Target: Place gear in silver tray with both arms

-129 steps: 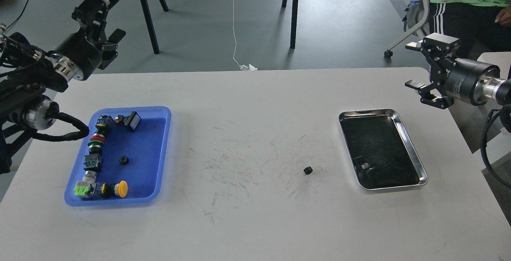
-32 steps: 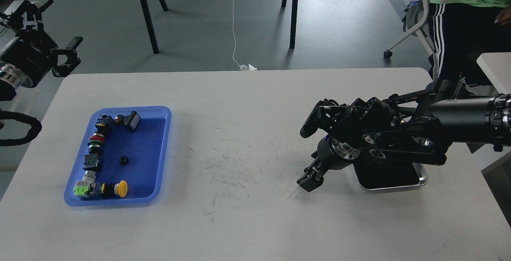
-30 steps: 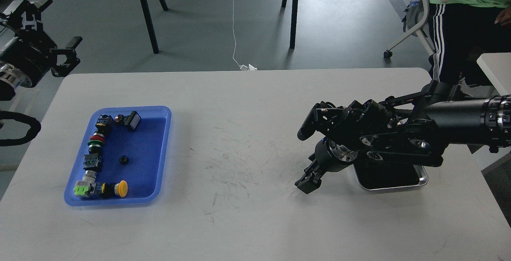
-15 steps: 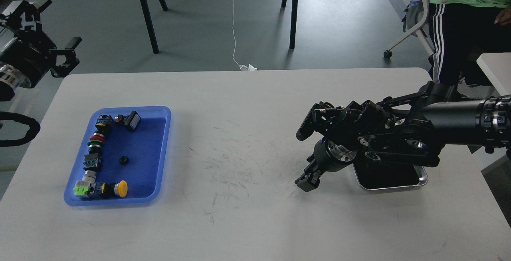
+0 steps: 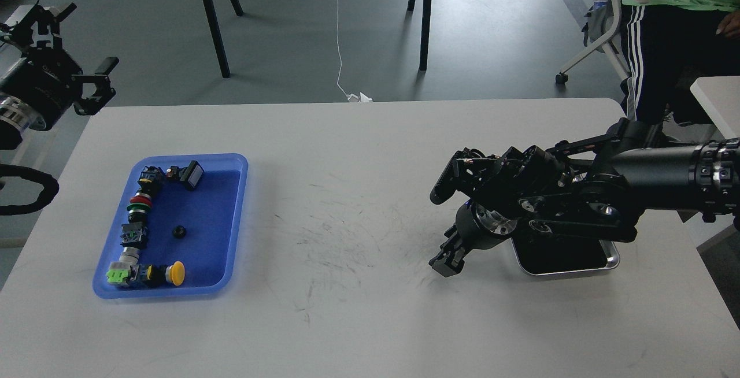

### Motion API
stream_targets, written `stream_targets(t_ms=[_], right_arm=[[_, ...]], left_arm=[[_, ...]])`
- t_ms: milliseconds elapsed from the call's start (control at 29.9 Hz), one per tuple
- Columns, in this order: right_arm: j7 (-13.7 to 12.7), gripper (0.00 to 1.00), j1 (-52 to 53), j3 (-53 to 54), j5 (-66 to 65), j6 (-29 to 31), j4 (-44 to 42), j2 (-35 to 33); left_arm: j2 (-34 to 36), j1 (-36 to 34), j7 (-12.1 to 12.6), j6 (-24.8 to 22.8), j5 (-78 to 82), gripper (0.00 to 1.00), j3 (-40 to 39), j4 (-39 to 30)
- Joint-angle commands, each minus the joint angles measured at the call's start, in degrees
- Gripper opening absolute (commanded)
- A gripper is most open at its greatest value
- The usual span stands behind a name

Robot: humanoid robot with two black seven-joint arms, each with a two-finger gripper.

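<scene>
My right arm reaches in from the right over the silver tray (image 5: 611, 262) and hides most of it; only its near rim and a strip of dark bottom show. My right gripper (image 5: 444, 263) points down at the table just left of the tray. It is dark, and I cannot tell its fingers apart. No gear shows on the table there; the gripper covers that spot. My left gripper (image 5: 84, 40) is open and empty, held off the table's far left corner. A small black gear (image 5: 179, 231) lies in the blue tray (image 5: 231, 216).
The blue tray on the left holds several push-button switches along its left side, among them a yellow button (image 5: 176, 273). A seated person (image 5: 676, 14) is beyond the far right corner. Stand legs (image 5: 211, 19) rise behind the table.
The right arm has swung in over the silver tray and lowered its gripper onto the spot where the gear lay; the gear no longer shows. The left arm drew back left. Hardly any motion in the last second.
</scene>
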Motion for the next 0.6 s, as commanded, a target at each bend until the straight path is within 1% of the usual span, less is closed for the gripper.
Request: stream_targets(t_ms=[0,234,301,468,535,568], right_arm=[[0.2,0.66,-0.2,-0.1,0.0,0.1,0.0,0.0],[0.2,0.66,-0.3,-0.1,0.0,0.2,-0.6,0.0],[0.2,0.62,-0.4,-0.1,0.0,0.2,-0.8,0.0],[0.2,0.6,-0.4,-0.1,0.0,0.3,-0.8,0.0],[0.2,0.55,-0.3,-0.1,0.0,0.3,-0.7,0.0],[0.2,0.55,-0.4,-0.1,0.0,0.3,-0.7,0.0]], left_arm=[[0.0,0.1,0.0,0.1,0.0,0.99,0.0,0.0],[-0.1,0.1,0.0,0.1,0.0,0.99,0.0,0.0],[-0.1,0.2,0.0,0.1,0.0,0.99,0.0,0.0],[-0.1,0.2,-0.1,0.1,0.0,0.99,0.0,0.0],[-0.1,0.2,-0.1,0.1,0.0,0.99,0.0,0.0],[-0.1,0.2,-0.1,0.1,0.0,0.99,0.0,0.0]])
